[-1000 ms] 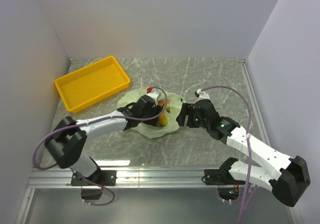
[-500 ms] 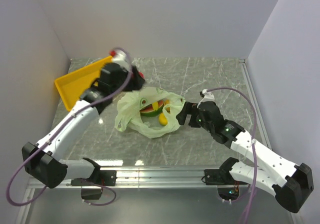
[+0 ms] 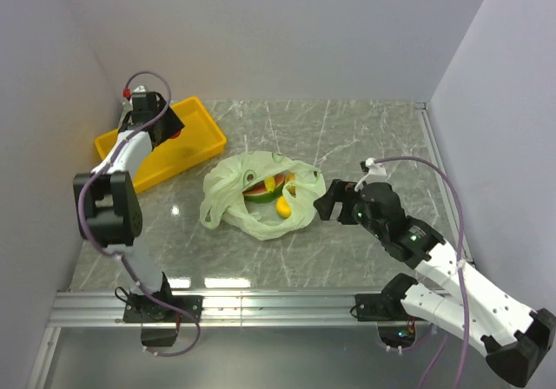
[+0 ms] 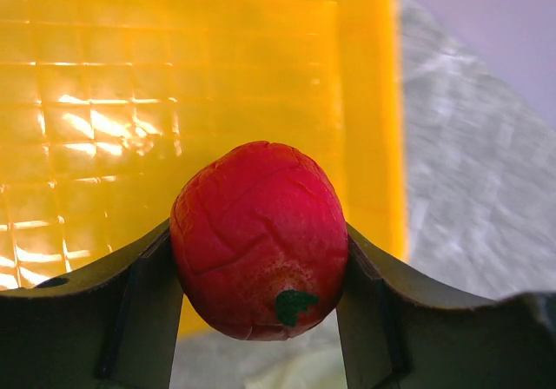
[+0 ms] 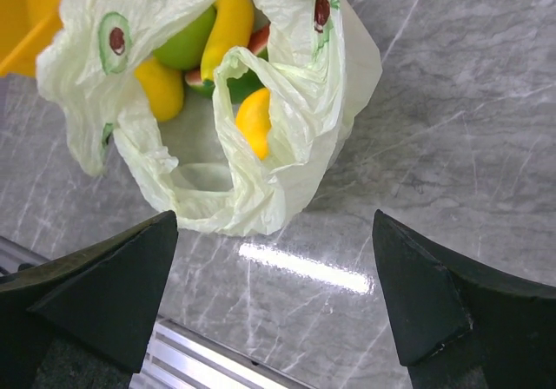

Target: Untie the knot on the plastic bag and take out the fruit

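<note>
Both fingers of the left gripper [image 4: 258, 272] press snugly against a red apple [image 4: 252, 224], carried just above the yellow tray [image 4: 174, 76] beneath it, presumably so it can be dropped there. The right gripper [image 5: 274, 233] is spread wide and empty, with the plastic bag [image 5: 295, 159] just ahead of it, mouth open and no knot showing. It is probably waiting to steady the bag. More fruit lies inside: a banana [image 5: 224, 24] and a green apple [image 5: 187, 42].
</note>
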`<move>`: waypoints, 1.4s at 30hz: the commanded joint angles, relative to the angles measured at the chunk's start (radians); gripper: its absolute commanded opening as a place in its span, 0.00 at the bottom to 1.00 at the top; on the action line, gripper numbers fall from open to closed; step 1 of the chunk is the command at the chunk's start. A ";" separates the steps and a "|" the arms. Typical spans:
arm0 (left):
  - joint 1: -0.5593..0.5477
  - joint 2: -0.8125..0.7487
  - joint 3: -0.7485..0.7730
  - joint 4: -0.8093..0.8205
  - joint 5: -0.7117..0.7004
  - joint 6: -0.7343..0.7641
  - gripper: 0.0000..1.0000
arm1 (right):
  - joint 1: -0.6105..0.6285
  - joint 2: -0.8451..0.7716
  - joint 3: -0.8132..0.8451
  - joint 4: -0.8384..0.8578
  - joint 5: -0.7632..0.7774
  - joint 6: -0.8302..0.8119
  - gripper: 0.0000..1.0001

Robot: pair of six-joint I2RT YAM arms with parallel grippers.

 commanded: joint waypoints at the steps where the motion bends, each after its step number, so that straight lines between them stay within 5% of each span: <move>1: 0.020 0.120 0.142 0.080 -0.013 -0.018 0.36 | 0.003 -0.078 -0.006 -0.039 0.039 -0.017 1.00; 8: 0.040 0.401 0.370 0.087 0.052 -0.044 0.57 | 0.003 -0.149 -0.012 -0.122 0.039 -0.002 1.00; 10: 0.041 0.440 0.413 0.087 0.050 -0.039 0.75 | 0.003 -0.169 -0.024 -0.127 0.036 0.013 1.00; 16: 0.040 0.387 0.395 0.079 0.075 0.003 0.95 | 0.003 -0.218 -0.044 -0.116 0.041 0.006 1.00; 23: -0.022 0.095 0.162 0.025 0.096 0.108 0.93 | 0.003 -0.156 -0.027 -0.064 0.061 -0.043 1.00; 33: -0.523 -0.345 -0.175 -0.097 0.039 0.238 0.82 | 0.002 -0.020 0.014 0.036 0.013 -0.068 1.00; 38: -0.707 -0.378 -0.266 -0.035 0.001 0.211 0.67 | 0.003 0.025 0.016 0.069 0.007 -0.042 1.00; 42: -0.769 -0.316 -0.264 -0.045 -0.025 0.182 0.68 | 0.002 0.077 0.026 0.126 -0.011 -0.022 1.00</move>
